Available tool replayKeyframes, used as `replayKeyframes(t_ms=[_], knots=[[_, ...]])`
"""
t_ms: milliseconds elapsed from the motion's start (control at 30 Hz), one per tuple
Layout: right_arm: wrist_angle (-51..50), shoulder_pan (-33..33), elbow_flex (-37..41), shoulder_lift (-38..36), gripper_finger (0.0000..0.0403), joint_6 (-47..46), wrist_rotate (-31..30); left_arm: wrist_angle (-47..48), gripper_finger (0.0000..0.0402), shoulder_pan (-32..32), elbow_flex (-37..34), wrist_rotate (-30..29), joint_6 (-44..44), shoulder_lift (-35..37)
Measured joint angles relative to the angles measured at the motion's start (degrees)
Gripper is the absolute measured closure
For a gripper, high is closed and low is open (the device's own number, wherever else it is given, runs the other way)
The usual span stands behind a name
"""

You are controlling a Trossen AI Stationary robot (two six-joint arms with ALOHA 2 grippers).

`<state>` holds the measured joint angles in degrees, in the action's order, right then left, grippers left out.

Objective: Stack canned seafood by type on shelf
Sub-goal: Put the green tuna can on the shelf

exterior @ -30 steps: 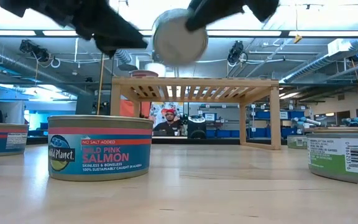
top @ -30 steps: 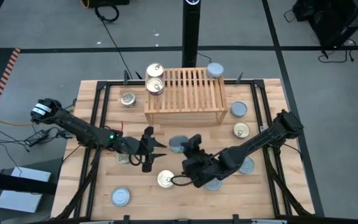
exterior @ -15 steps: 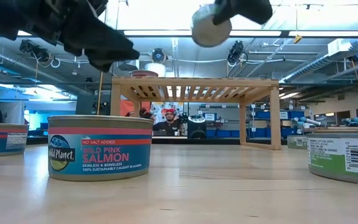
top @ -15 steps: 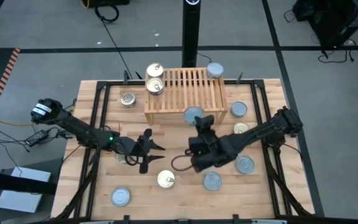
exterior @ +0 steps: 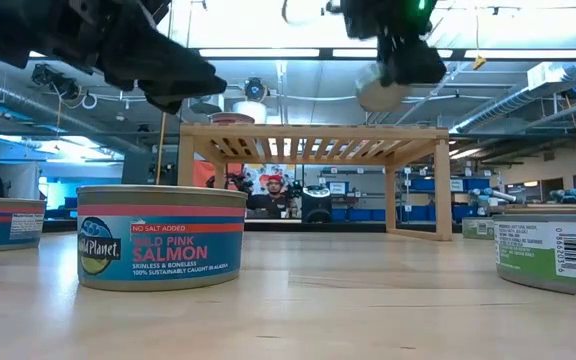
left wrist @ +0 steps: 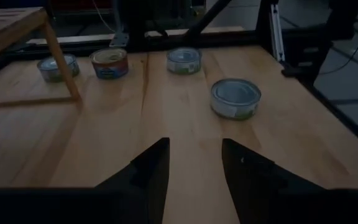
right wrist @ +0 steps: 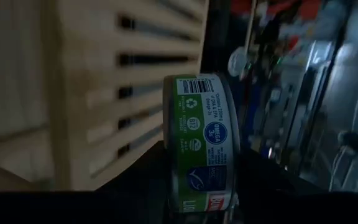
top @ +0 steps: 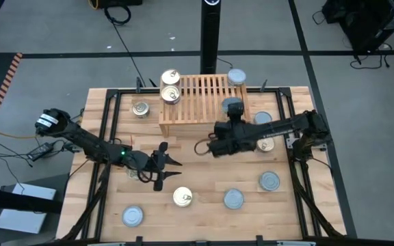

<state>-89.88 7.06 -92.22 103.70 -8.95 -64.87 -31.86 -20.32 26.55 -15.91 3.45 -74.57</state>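
Step in hand: transfer of one tin to the shelf [top: 204,102]. My right pincer [top: 232,109] is closed on a green-labelled tin [right wrist: 202,140] with a pale lid and holds it above the right end of the slatted top, near the shelf's right side board. In the low view the carried tin hangs clear above the slats, not yet touching them.

My left pincer [top: 161,164] waits over the table [top: 197,212] near its left centre, fingers parted and holding nothing.

Tin locations: two gold-lidded tins [top: 170,85] stand at the far left of the shelf; a pale-lidded tin [top: 237,76] stands at its far right corner. The remaining tins lie scattered on the table, including a salmon tin [exterior: 161,237] close to the low camera.

Next move, as I judge it: lower the tin level onto the right side, beside or on top of the pale-lidded tin, then open the fingers. A tilted release risks the rim catching between slats.

Change from one second ago: my right pincer has carried the tin from mid-table, in front of the shelf, up and over the shelf's right end. My left pincer has stayed where it was.
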Motion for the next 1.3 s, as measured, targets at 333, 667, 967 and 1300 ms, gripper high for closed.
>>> replayKeyframes(t_ms=[333,667,967,1300], knots=[[0.13,-7.85,4.26,-0.09,0.0246,-1.40,1.47,-8.00,0.0249,0.07,-1.60,1.02,-0.54,-2.86],[4.67,-12.54,6.45,-0.13,0.0237,0.11,2.71,-8.27,0.0249,0.04,-1.60,1.15,-0.62,-2.86],[6.58,-12.62,6.53,-0.15,0.0168,1.12,3.64,-8.28,0.0249,0.04,-1.60,1.18,-0.51,-2.86],[7.87,-12.45,6.53,-0.13,0.0114,3.28,3.64,-8.28,0.0249,0.06,-1.60,1.17,-0.49,-2.86]])
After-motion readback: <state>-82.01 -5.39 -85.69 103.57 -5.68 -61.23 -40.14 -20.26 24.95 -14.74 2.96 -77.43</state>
